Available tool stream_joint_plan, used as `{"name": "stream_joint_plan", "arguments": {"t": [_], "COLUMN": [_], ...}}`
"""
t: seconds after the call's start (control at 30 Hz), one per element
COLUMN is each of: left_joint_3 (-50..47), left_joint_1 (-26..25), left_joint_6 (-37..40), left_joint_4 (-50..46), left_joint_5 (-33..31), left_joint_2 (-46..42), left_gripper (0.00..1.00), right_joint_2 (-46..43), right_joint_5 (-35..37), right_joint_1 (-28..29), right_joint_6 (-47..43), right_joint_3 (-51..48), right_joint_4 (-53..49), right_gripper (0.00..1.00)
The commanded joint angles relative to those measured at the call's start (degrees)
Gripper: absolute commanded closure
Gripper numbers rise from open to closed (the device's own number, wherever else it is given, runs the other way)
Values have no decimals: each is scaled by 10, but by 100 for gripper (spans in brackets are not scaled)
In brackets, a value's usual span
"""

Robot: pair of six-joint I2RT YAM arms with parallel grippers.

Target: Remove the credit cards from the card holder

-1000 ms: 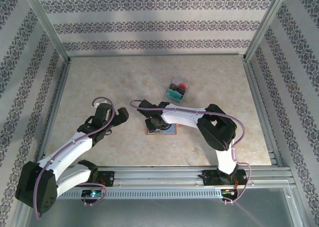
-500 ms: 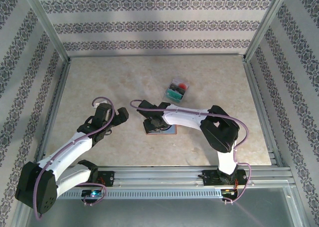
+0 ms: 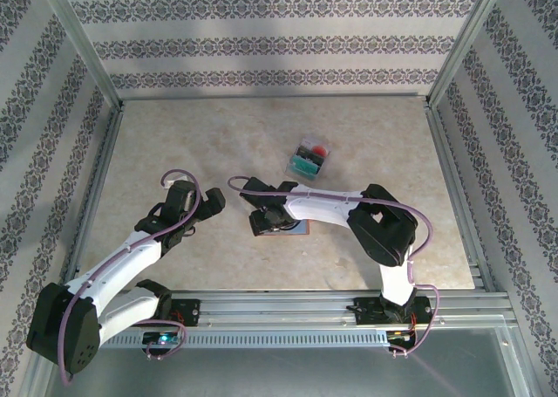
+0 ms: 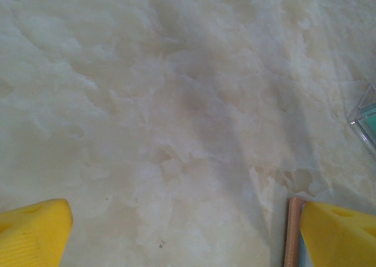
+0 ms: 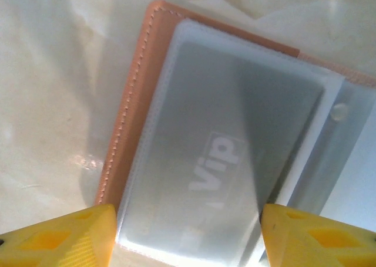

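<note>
The card holder lies open on the table, brown leather edge to the left in the right wrist view. A pale grey credit card marked "VIP" sits in its clear sleeve. My right gripper hovers just over it, open, one yellow fingertip above the leather edge and the other at the sleeve's right side. In the top view this right gripper covers the holder's left part. My left gripper stands open over bare table just left of the holder, whose edge shows beside its right finger.
A clear plastic box with teal and red cards in it stands behind the holder, and its corner shows in the left wrist view. Metal rails frame the table on all sides.
My right gripper's jaws have spread wider over the card holder, and the right arm has shifted slightly. The left arm has not moved.
</note>
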Motion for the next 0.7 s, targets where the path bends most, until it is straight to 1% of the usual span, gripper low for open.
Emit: {"name": "stream_joint_plan", "arguments": {"t": [0.0,0.13,0.3,0.47,0.57,0.67], "left_joint_3": [-1,-1,0,0,1,2], "left_joint_1": [10,9,10,11,11,10], "left_joint_6": [-4,-5,-5,-3,-3,-1], "left_joint_4": [-7,-7,-10,-11,-14,-17], "left_joint_5": [3,3,3,2,0,0], "left_joint_2": [-6,-6,-8,-12,-16,-18], "left_gripper": [1,1,1,1,1,1], "right_joint_2": [13,21,23,8,-4,-16], "right_joint_5": [-4,-5,1,9,16,25], "right_joint_1": [-5,-6,-6,-6,-7,-8], "right_joint_6": [11,10,11,6,2,-2], "right_joint_3": [-15,-17,-18,-19,-18,-14], "right_joint_4": [5,5,1,-2,-3,-6], "right_gripper": [35,37,43,57,64,66]}}
